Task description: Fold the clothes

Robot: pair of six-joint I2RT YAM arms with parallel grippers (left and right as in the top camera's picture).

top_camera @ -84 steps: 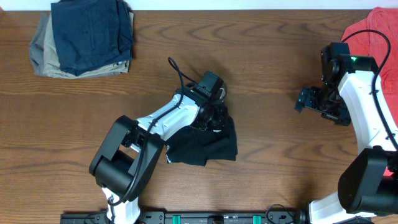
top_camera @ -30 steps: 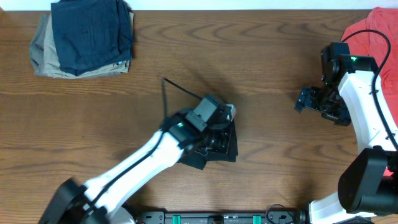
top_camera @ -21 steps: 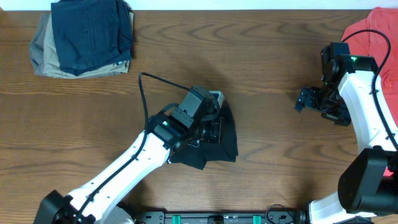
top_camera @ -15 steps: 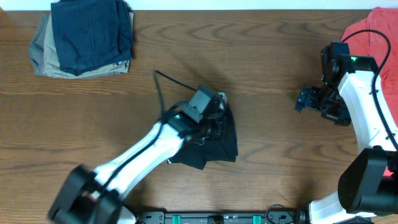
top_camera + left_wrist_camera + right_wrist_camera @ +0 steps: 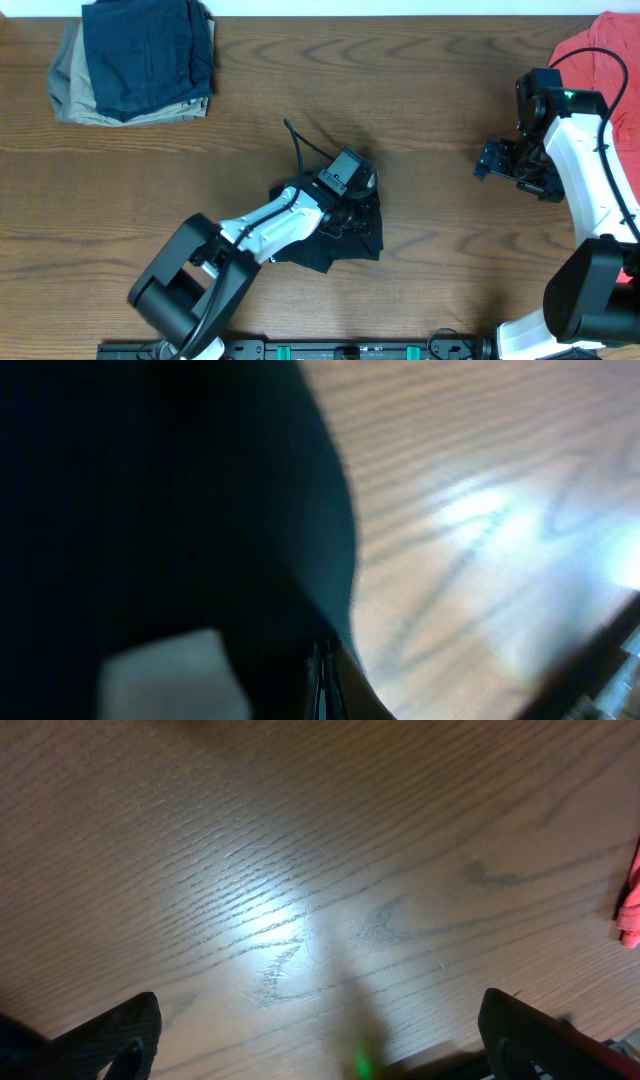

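My left gripper (image 5: 350, 207) is closed and pushed into the black shirt (image 5: 358, 238), which lies bunched at the lower middle of the table (image 5: 450, 270). I cannot tell if cloth is pinched. My right gripper (image 5: 497, 160), at the right side, is wide open and holds nothing.

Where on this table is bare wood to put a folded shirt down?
Bare wood lies between the black shirt and the right gripper, and at the left below the folded stack. Crowded: around the left arm, and the right edge by the red shirt.
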